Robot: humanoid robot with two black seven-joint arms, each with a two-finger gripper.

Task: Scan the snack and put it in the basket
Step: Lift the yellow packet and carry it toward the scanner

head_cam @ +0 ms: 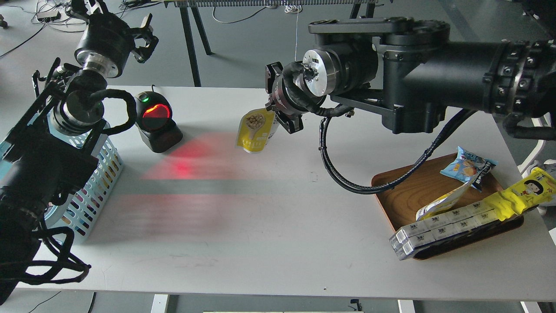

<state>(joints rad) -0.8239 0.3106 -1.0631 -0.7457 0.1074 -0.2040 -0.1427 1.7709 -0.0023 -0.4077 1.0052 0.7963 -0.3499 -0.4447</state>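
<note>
My right gripper (278, 112) is shut on the top edge of the snack (254, 132), a small yellow pouch picturing beige balls. The pouch hangs above the table, right of the black scanner (155, 122), whose red window glows and throws red light on the table. The light blue slotted basket (97, 182) stands at the table's left edge, mostly hidden behind my left arm. My left gripper (145, 37) is raised beyond the table's far left corner, with its fingers spread and empty.
A brown wooden tray (404, 191) at the right holds a blue snack packet (467, 167), a long yellow cartoon-face packet (519, 193), a row of small white boxes (438, 228) and another pouch. My right arm spans the table's back right.
</note>
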